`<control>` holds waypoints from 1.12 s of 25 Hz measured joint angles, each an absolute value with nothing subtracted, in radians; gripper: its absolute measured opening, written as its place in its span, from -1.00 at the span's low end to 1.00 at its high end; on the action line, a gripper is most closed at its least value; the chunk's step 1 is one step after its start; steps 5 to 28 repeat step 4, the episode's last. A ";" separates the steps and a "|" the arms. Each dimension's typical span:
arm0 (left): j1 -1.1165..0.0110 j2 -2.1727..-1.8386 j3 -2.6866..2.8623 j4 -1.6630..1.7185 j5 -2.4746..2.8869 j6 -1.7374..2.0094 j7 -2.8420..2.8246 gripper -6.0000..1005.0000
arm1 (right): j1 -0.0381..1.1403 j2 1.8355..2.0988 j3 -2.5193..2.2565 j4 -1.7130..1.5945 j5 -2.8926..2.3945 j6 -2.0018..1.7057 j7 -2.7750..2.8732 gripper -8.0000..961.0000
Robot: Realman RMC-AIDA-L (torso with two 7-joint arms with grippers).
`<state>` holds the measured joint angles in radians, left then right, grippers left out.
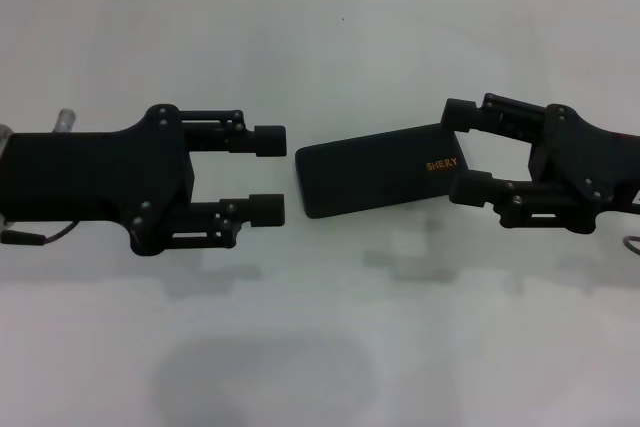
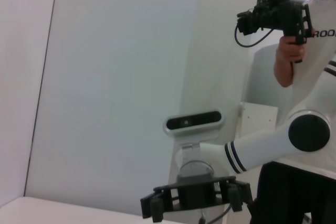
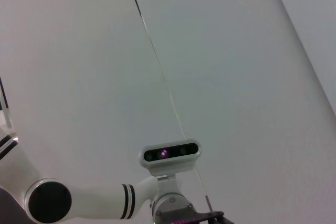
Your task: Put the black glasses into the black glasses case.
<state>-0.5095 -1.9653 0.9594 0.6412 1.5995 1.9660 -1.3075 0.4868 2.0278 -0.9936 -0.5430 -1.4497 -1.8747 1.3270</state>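
The right gripper (image 1: pixel 462 154) has its two fingers apart, both well above the short end of the black glasses case (image 1: pixel 375 172), the end with the small orange letters. The fingers are high above the case, not touching or squeezing it. It is probably placed there to get ready to open the case. The case lies flat and closed on the white table (image 1: pixel 320 347), a bit tilted, right in the middle between the two arms. The left gripper (image 1: pixel 268 175) is high above the table, off the other short end of the case, with its fingers wide apart and nothing between them. It points at the case, so it may be waiting to help. The black glasses cannot be seen anywhere on the table, so they may already be inside the shut case, but that is only a guess. From the wrist cameras, only a wall, the robot's white arms with their grippers and a person's hand (image 2: pixel 287 56) holding a device show up.
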 joint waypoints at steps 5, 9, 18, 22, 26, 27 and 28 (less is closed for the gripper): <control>-0.509 -1.967 0.959 0.641 1.611 1.965 -1.303 0.24 | 0.491 2.028 -0.998 -0.543 -1.448 -1.876 1.326 0.79; -0.509 -1.967 0.959 0.641 1.611 1.965 -1.303 0.24 | 0.491 2.028 -0.998 -0.543 -1.448 -1.876 1.326 0.79; -0.509 -1.967 0.959 0.641 1.611 1.965 -1.303 0.24 | 0.491 2.028 -0.998 -0.543 -1.448 -1.876 1.326 0.79; -0.509 -1.967 0.959 0.641 1.611 1.965 -1.303 0.24 | 0.491 2.028 -0.998 -0.543 -1.448 -1.876 1.326 0.79; -0.509 -1.967 0.959 0.641 1.611 1.965 -1.303 0.24 | 0.491 2.028 -0.998 -0.543 -1.448 -1.876 1.326 0.79; -0.509 -1.967 0.959 0.641 1.611 1.965 -1.303 0.24 | 0.491 2.028 -0.998 -0.543 -1.448 -1.876 1.326 0.79; -0.509 -1.967 0.959 0.641 1.611 1.965 -1.303 0.24 | 0.491 2.028 -0.998 -0.543 -1.448 -1.876 1.326 0.79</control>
